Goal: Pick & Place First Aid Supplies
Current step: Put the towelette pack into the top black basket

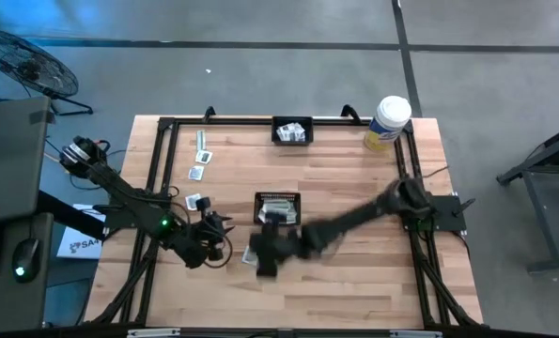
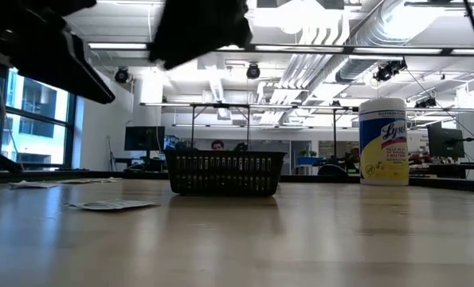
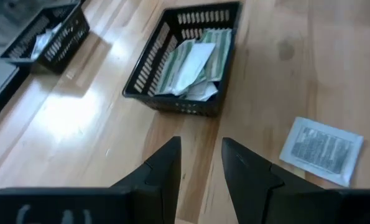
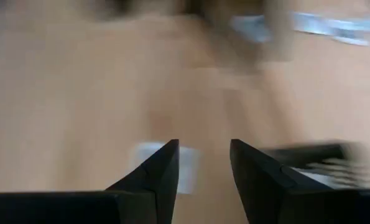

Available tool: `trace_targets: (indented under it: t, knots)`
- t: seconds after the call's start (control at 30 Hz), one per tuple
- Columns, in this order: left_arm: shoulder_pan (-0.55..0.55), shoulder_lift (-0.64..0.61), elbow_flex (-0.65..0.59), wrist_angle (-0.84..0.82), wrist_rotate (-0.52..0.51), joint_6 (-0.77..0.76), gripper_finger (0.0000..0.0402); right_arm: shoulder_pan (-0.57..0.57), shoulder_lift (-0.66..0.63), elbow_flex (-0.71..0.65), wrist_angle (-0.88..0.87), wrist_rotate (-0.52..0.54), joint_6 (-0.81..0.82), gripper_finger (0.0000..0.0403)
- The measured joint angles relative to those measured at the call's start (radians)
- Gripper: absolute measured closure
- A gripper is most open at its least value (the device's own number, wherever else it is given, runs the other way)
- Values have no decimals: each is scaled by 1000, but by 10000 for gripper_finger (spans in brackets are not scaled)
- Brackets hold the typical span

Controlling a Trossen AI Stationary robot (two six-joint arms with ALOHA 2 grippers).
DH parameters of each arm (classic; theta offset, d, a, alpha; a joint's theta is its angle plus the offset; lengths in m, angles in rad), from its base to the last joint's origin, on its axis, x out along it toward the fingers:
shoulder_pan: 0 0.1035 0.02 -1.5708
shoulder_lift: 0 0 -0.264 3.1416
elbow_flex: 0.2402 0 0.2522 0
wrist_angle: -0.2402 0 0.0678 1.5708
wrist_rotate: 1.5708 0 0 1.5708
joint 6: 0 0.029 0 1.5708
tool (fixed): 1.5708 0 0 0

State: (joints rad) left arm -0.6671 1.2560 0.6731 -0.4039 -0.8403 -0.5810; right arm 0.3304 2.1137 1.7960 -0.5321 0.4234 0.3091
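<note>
The first aid supplies are small flat packets. Several white ones lie on the table's left part. Green-and-white strips fill the middle black basket, and more packets sit in the far basket. My left gripper is open above bare wood, short of the middle basket, with a printed white packet lying flat beside it. My right gripper is blurred and open above the table, near the middle basket's front. A white packet lies under it.
A tall white-and-yellow wipes canister stands at the far right corner. A black frame runs along the table's edges. The right half of the tabletop is bare wood. In the low view, the middle basket stands to the right of flat packets.
</note>
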Motion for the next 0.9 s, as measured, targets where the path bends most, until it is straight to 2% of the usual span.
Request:
trace_targets:
  t: [0.1, 0.2, 0.47, 0.63, 0.9]
  knots:
    - [16, -2, 0, 10, 20, -20, 289, 93, 53, -62, 208, -21, 35, 265]
    - [21, -2, 0, 20, 22, -32, 289, 134, 117, -69, 324, -8, 64, 265]
    - [19, -2, 0, 72, 16, -37, 289, 120, 257, -24, 399, 43, 56, 265]
    - [20, -2, 0, 66, 66, -27, 289, 87, 284, -25, 393, 81, 115, 265]
    - [20, -2, 0, 65, 69, -26, 289, 68, 308, -24, 420, 15, 76, 265]
